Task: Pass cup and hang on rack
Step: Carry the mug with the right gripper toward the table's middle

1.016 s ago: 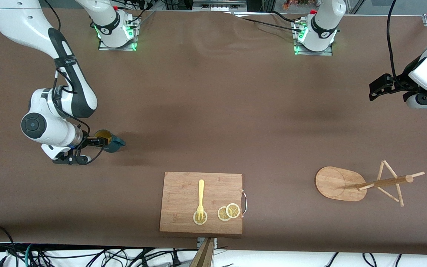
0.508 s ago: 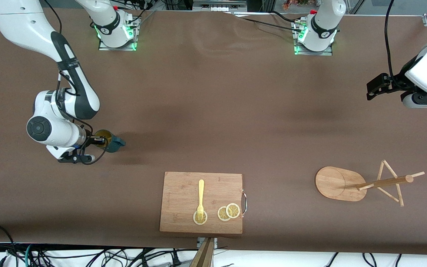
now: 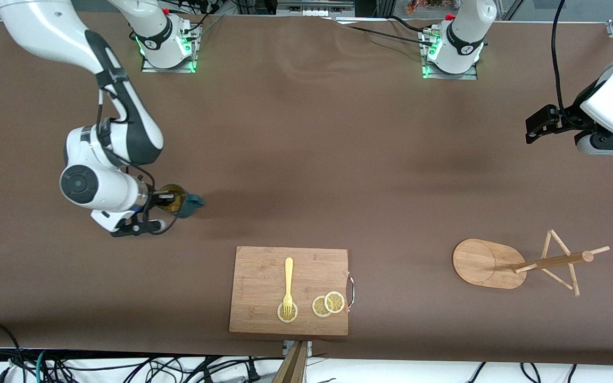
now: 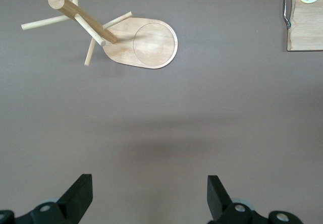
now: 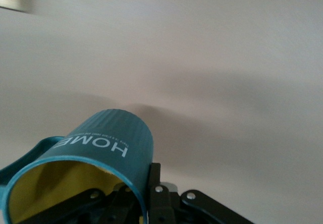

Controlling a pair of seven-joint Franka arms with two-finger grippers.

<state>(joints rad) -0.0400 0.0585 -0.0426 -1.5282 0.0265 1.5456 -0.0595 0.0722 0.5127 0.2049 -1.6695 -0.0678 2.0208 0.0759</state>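
Since the earlier frame, the right gripper (image 3: 167, 201) has carried the cup (image 3: 181, 202) toward the table's middle; its fingers clamp the rim, lifted above the table (image 3: 306, 149). Waiting near the rack (image 3: 519, 263), the left gripper (image 4: 149, 196) hangs with jaws spread.

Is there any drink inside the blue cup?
Empty. The right wrist view shows the cup's bare yellow inside, no liquid, as far as it shows.
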